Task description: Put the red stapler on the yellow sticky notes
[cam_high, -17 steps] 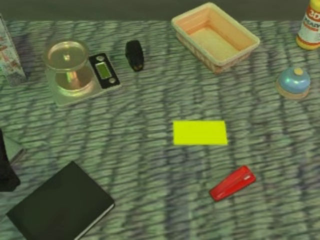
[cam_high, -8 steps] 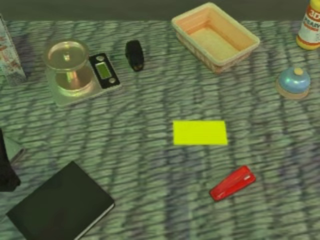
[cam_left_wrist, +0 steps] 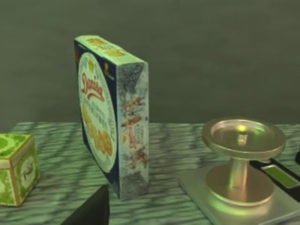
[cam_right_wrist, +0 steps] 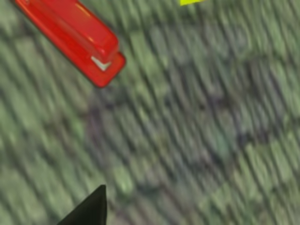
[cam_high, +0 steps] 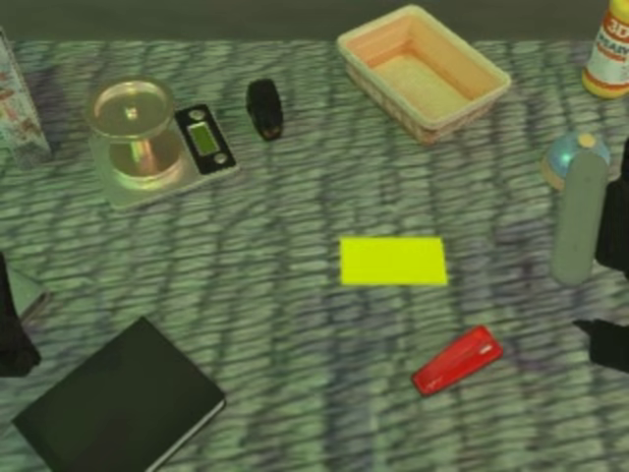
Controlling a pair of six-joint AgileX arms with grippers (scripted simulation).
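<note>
The red stapler [cam_high: 457, 360] lies flat on the table [cam_high: 295, 315] in the lower right part of the top view, tilted so its right end points up and to the right. The yellow sticky notes [cam_high: 393, 262] sit near the centre of the frame, above and a little to the left of the stapler, and the two are apart with bare tabletop between them. In the right wrist view the stapler [cam_right_wrist: 70, 35] fills the upper left corner and a sliver of the yellow pad [cam_right_wrist: 192, 2] shows at the upper edge.

The right arm [cam_high: 580, 221] enters at the right edge of the top view, its pale link crossing in front of the blue bell [cam_high: 565, 157]. The right gripper [cam_high: 604, 339] is a dark shape at the right edge, to the right of the stapler and not touching it; whether it is spread or closed I cannot tell, since it is cut off by the frame edge. The left gripper [cam_high: 12, 339] sits parked at the left edge, beside the black notebook [cam_high: 123, 403] in the lower left, and its state is also unclear.

In the upper left stand a kitchen scale [cam_high: 157, 138] and a biscuit box [cam_left_wrist: 112, 115]; a small black stapler [cam_high: 264, 108] lies beside the scale, a pink basket [cam_high: 423, 69] is at upper centre, and a bottle [cam_high: 609, 49] is in the upper right corner
</note>
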